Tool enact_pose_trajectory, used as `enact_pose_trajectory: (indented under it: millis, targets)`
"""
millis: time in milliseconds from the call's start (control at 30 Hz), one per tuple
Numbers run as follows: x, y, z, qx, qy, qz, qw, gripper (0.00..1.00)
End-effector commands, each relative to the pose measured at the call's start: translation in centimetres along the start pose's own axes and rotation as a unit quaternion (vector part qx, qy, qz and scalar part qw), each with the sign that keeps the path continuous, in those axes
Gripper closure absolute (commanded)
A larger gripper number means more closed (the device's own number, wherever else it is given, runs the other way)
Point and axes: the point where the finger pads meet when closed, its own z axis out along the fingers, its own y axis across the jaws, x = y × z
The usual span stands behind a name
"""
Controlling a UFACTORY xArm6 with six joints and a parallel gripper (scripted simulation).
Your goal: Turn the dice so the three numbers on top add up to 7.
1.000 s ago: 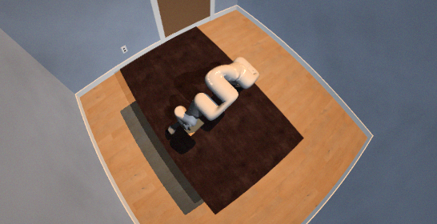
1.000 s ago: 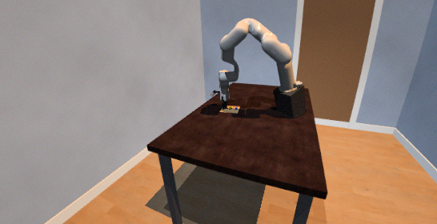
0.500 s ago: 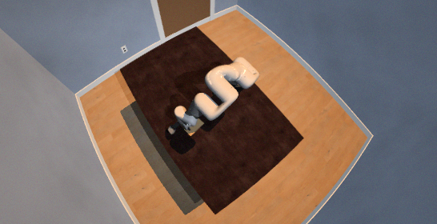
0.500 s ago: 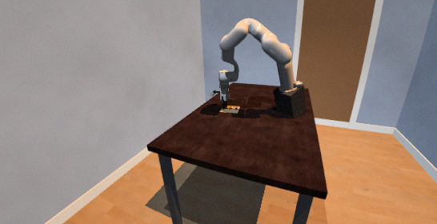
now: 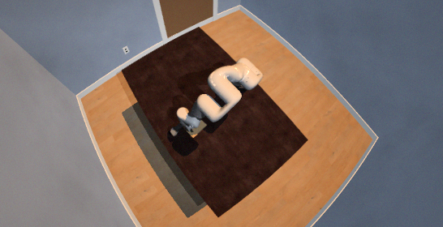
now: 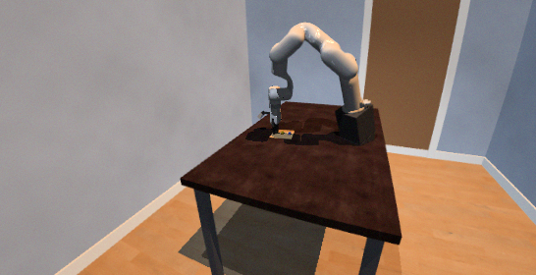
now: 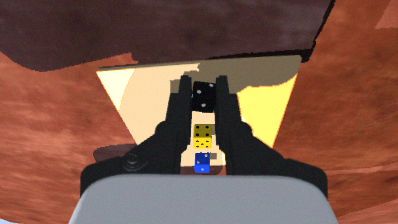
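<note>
My gripper (image 7: 203, 90) (image 6: 275, 132) points down over the mat (image 7: 150, 102) (image 5: 198, 130) (image 6: 285, 137), its fingers closed around the black die (image 7: 204, 97). Three white pips show on the die's visible face; whether it touches the mat I cannot tell. The yellow die (image 7: 202, 136) (image 6: 282, 133) stands on the mat nearer the wrist camera, with several pips on its upper face. The blue die (image 7: 202, 162) (image 6: 290, 134) is nearest the camera, near the mat's edge, with two pips on its upper face and one on its side. In the top view the arm hides the dice.
The mat lies near one long edge of the dark table (image 5: 243, 160) (image 6: 294, 164). The arm's base (image 6: 354, 125) stands at the opposite long edge. The yellow and blue dice stand in line with the black one, close behind the fingertips.
</note>
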Motion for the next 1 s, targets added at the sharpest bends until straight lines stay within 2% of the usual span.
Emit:
enact_pose_trajectory:
  millis: [0,133,167,233,267,333,367,433,467,533,567,967]
  targets:
    - [0.15,0.0,-0.1,0.0,0.002,0.0,1.0,0.89]
    - [0.15,0.0,-0.1,0.0,0.002,0.0,1.0,0.89]
    - [0.15,0.0,-0.1,0.0,0.002,0.0,1.0,0.85]
    - [0.15,0.0,-0.1,0.0,0.002,0.0,1.0,0.85]
    - [0.15,0.0,-0.1,0.0,0.002,0.0,1.0,0.81]
    - [0.15,0.0,-0.1,0.0,0.002,0.0,1.0,0.81]
    - [0.15,0.0,-0.1,0.0,0.002,0.0,1.0,0.77]
    - [0.15,0.0,-0.1,0.0,0.002,0.0,1.0,0.77]
    - [0.15,0.0,-0.1,0.0,0.002,0.0,1.0,0.73]
    - [0.15,0.0,-0.1,0.0,0.002,0.0,1.0,0.73]
    - [0.15,0.0,-0.1,0.0,0.002,0.0,1.0,0.69]
    - [0.15,0.0,-0.12,0.0,0.002,0.0,1.0,0.69]
